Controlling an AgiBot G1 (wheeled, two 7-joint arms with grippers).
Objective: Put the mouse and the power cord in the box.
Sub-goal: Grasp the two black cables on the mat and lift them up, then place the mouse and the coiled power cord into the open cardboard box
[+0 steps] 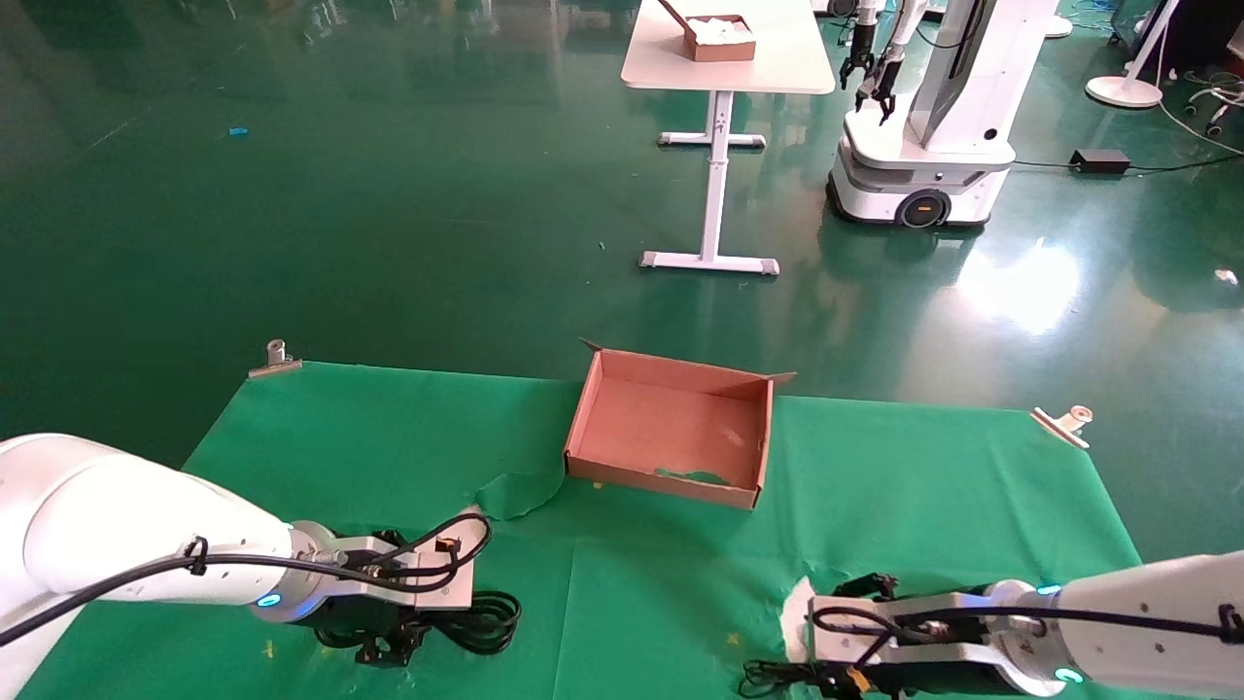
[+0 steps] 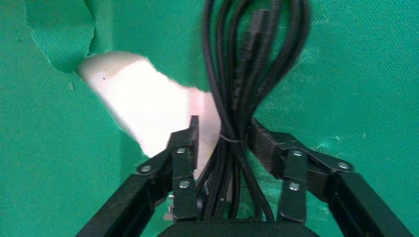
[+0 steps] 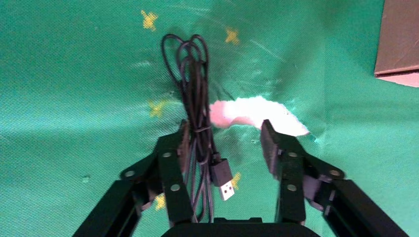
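From the head view, the left gripper (image 1: 394, 637) hides most of the thick black coiled power cord (image 1: 481, 620) beneath it, and the right gripper (image 1: 826, 671) covers the mouse body; the shallow brown cardboard box (image 1: 671, 428) sits empty, well ahead between them. The left wrist view shows the left fingers (image 2: 184, 148) spread, the cord's bunched strands between them. In the right wrist view, the right fingers (image 3: 272, 143) stand apart, the mouse's thin black cable (image 3: 195, 103) with its USB plug (image 3: 223, 178) lying beside one finger, unclamped.
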